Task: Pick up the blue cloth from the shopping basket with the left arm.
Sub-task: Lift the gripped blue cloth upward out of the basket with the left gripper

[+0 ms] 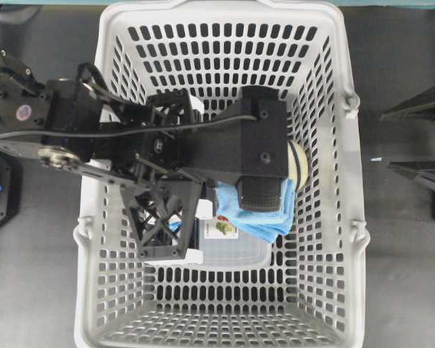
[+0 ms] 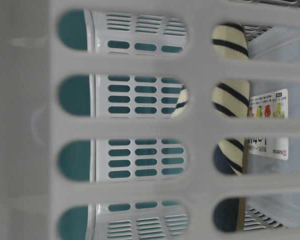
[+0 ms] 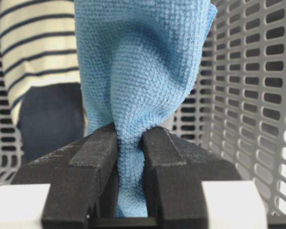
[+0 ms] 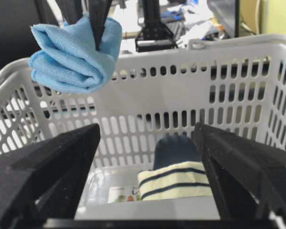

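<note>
The blue cloth (image 4: 74, 55) hangs in a bunched fold at the upper left of the right wrist view, lifted up around the rim of the shopping basket (image 4: 238, 62), pinched from above by the left gripper (image 3: 129, 143). In the left wrist view those two black fingers (image 3: 93, 162) are clamped tight on a twisted neck of the fabric, with the rest of the cloth filling the top middle of the frame.

From overhead, the left arm (image 1: 130, 138) stretches in from the left edge across the basket's middle and covers most of the cloth, so only a blue corner peeks out just right of center.

Under it sits a clear plastic container (image 1: 232, 250) with a small label, and the navy and cream striped slipper (image 4: 176, 179) lies beside it.

Far right, the right gripper (image 1: 420, 138) sits outside the basket, jaws spread wide, holding nothing.
</note>
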Robot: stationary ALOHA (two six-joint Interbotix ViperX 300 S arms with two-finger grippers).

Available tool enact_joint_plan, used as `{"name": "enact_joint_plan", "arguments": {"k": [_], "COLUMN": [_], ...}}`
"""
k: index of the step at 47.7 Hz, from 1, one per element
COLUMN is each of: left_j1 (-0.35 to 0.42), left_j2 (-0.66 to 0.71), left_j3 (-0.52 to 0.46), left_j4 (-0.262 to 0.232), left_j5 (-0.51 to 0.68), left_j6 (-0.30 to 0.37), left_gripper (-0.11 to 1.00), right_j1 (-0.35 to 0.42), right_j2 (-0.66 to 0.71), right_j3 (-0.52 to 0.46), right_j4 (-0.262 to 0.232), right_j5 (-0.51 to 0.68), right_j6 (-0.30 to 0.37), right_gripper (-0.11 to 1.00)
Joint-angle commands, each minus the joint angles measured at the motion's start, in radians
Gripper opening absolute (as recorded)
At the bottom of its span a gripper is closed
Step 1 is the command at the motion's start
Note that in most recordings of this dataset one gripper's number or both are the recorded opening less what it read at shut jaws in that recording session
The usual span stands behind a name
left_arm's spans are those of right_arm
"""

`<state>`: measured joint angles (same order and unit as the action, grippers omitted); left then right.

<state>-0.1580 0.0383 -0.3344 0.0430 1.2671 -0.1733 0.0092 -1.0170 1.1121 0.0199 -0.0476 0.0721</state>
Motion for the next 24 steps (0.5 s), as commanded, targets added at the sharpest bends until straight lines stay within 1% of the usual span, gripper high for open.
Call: {"name": "enact_joint_plan", "arguments": {"k": [1,24], "left_j1": [-0.002,-0.005], "left_j2": [-0.034,-0.028], "left_j3": [-0.014,-0.015], "left_j4": [0.003,0.003], "left_j5": [-0.002,-0.002], "left_j6": [0.002,0.0], "left_gripper": [0.1,0.1], "right_j1": [-0.002,-0.002], "right_j2": [0.005,0.005], "right_j3": [-0.008,-0.006], "right_j4": [-0.002,-0.002], "right_j5": [-0.008,-0.009], "right_j6": [0.002,0.002], "right_gripper": [0.77,0.77]}}
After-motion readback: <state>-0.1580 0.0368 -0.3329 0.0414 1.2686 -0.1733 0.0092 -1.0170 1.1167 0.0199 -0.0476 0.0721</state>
